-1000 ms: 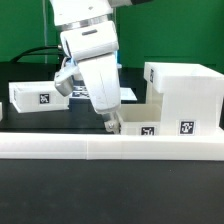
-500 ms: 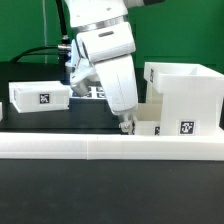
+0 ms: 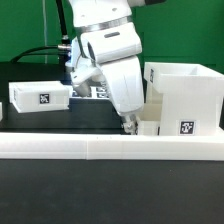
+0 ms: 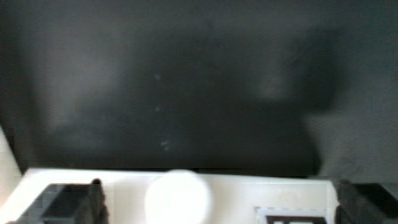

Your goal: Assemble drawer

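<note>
Fingers (image 4: pixel 71 205) of the tool (image 4: pixel 221 202), spread apart around the knob (image 4: pixel 175 190), are shown in both views; the casing (image 3: pixel 185 95) beside the tray (image 3: pixel 150 128) is seen only in the exterior view.

Low exterior, close wrist (shared: tray (image 4: pixel 249 182))

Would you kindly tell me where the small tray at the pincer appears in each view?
Exterior view: the small tray lies low, toward the exterior view's right, behind the long white bar, beside the tall casing.
Wrist view: the small tray lies between the open fingers, its rounded knob showing.
Shared landmark: the pincer, at the tray's knob end in both.
</note>
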Controlling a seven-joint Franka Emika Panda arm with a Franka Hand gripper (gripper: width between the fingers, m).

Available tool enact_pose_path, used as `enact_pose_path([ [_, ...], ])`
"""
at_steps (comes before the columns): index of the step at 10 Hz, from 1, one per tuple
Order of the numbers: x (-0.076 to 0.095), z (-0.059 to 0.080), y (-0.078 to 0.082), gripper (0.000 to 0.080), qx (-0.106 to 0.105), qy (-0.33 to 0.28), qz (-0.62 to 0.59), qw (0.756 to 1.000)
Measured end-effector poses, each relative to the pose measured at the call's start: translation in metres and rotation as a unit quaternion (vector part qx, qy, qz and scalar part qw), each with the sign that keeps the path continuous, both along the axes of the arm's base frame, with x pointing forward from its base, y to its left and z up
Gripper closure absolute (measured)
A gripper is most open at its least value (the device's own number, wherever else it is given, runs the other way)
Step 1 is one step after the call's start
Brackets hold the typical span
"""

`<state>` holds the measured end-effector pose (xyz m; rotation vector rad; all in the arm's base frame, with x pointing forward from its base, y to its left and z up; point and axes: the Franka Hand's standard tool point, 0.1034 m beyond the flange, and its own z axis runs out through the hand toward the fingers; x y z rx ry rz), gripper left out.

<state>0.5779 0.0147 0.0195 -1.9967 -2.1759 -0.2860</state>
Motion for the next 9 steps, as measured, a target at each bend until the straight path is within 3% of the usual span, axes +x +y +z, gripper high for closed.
enact_pose_path([
  [3,-0.007,-0.006,0.016,0.0151,0.001,0.018,0.017,1.000],
  [5,-0.007,-0.006,0.015,0.0151,-0.003,0.017,0.019,1.000],
  [9,-0.006,-0.004,-0.027,0.0151,-0.010,0.017,0.008,1.000],
])
